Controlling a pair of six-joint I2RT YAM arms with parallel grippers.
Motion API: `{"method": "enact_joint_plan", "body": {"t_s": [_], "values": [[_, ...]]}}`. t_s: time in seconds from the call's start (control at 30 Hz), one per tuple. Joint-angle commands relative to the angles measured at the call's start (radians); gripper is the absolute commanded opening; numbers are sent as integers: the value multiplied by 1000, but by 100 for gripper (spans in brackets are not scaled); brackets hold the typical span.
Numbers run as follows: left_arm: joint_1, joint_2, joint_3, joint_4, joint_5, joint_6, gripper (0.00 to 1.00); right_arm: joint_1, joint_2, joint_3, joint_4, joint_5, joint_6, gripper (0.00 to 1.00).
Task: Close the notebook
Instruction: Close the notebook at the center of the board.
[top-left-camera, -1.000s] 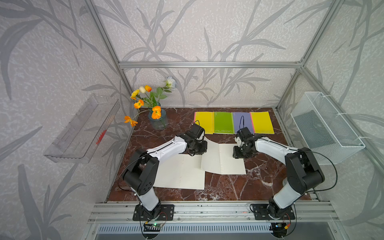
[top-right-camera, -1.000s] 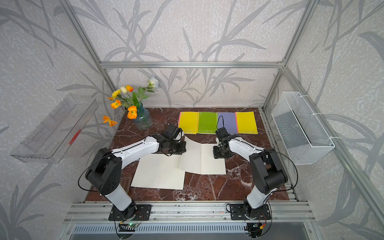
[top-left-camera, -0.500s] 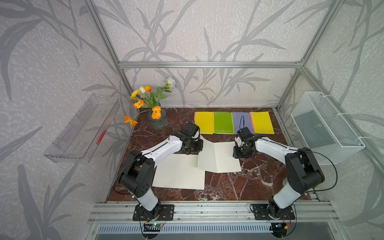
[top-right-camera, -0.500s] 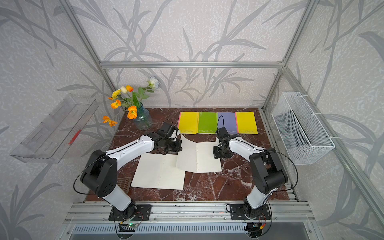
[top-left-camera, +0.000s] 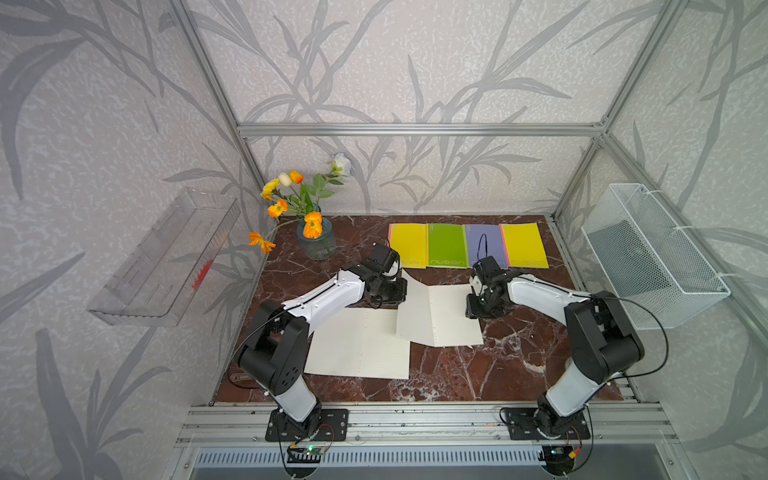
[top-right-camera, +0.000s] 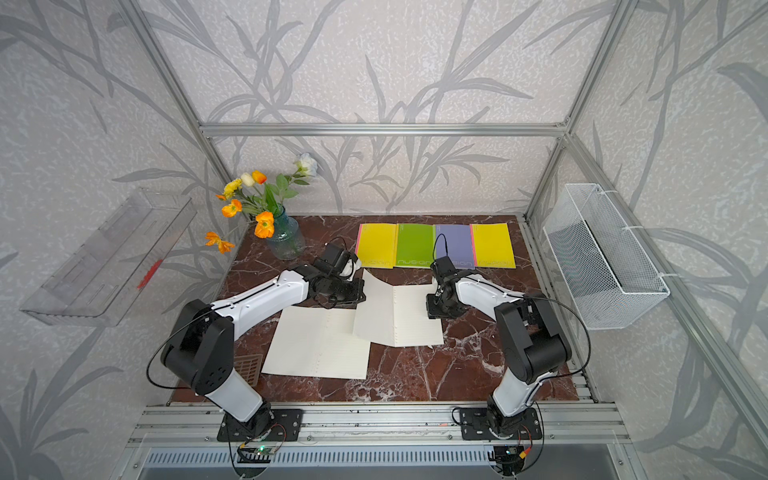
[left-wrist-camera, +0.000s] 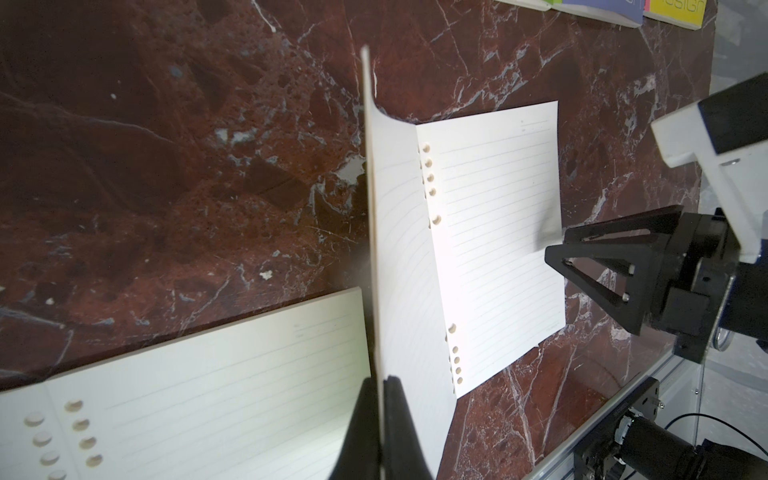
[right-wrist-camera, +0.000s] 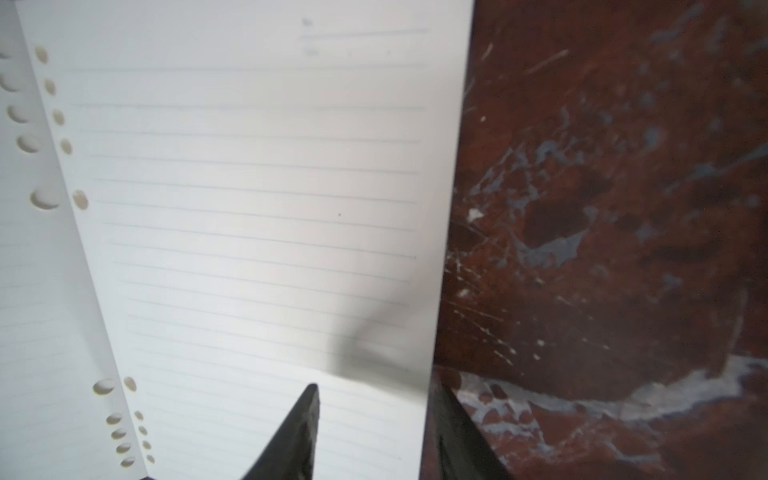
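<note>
The notebook (top-left-camera: 451, 318) (top-right-camera: 411, 320) lies open on the dark marble table, cream lined pages up. Its left half (left-wrist-camera: 399, 257) is raised steeply off the table, and my left gripper (top-left-camera: 400, 291) (top-right-camera: 360, 293) (left-wrist-camera: 381, 380) is shut on that half's edge. My right gripper (top-left-camera: 472, 308) (top-right-camera: 432, 309) (right-wrist-camera: 376, 388) points down at the notebook's right edge with its jaws apart. One finger (right-wrist-camera: 303, 419) rests over the right page, the other stands just off the edge over the table. It also shows in the left wrist view as the right gripper (left-wrist-camera: 550, 251).
A second open notebook (top-left-camera: 357, 347) (top-right-camera: 320, 349) lies flat just front-left, partly under the raised half. Several closed coloured notebooks (top-left-camera: 465, 245) line the back edge. A flower vase (top-left-camera: 316, 241) stands back left. A wire basket (top-left-camera: 652, 257) hangs on the right wall, a clear tray (top-left-camera: 166, 257) on the left.
The notebook's left half has stayed raised in my left gripper. The notebook slid slightly left. My right gripper has stayed at the right edge.
</note>
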Motion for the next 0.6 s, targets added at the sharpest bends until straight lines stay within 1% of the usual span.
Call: {"method": "enact_joint_plan", "body": {"t_s": [0.0,0.2,0.33,0.57], "values": [[0,2,30,-9,10,18,3,-3,6,-13,5,-6,5,45],[-2,4,38,-2,23,11,4,-1,36,-20,18,-27,9,45],[-3,-6,41,15,48,-1,9,-1,32,-28,27,-45,13,45],[-24,-39,68,13,34,-22,13,-2,26,-32,31,-59,13,45]]}}
